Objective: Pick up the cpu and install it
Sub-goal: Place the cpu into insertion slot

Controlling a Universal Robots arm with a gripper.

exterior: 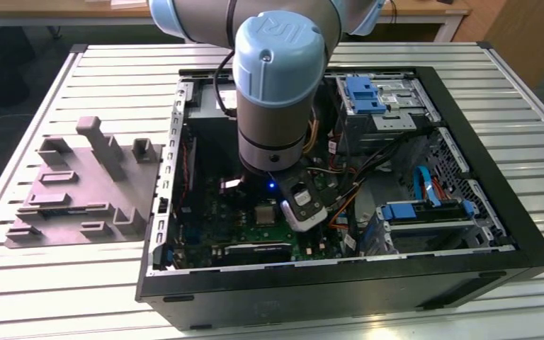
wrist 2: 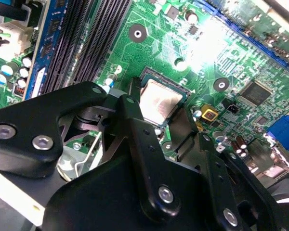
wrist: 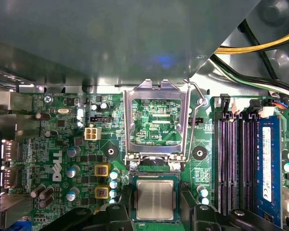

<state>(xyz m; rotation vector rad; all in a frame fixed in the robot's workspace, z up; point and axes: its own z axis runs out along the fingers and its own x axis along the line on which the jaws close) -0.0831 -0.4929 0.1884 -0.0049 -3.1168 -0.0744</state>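
Observation:
The cpu [wrist: 155,198] is a small silvery square with a paler rim, lying level in the board's square socket, just below the raised metal load plate [wrist: 156,120]. My gripper [wrist: 155,208] is low over the green motherboard [wrist: 62,144] inside the open computer case [exterior: 348,283]. Its black fingers [wrist: 126,199] press against two opposite edges of the chip, so it is shut on it. In the second wrist view the cpu [wrist 2: 160,102] shows between the same black fingers [wrist 2: 131,113]. In the exterior view the arm's wrist [exterior: 272,142] stands over the board, and the cpu [exterior: 264,214] shows beneath it.
Black memory slots and a blue memory stick [wrist: 266,163] run beside the socket. Yellow and black cables [wrist: 260,48] hang near the case wall. Drive bays with blue clips [exterior: 423,212] fill the case on the exterior view's right. A grey fixture block [exterior: 83,184] sits outside on the slatted table.

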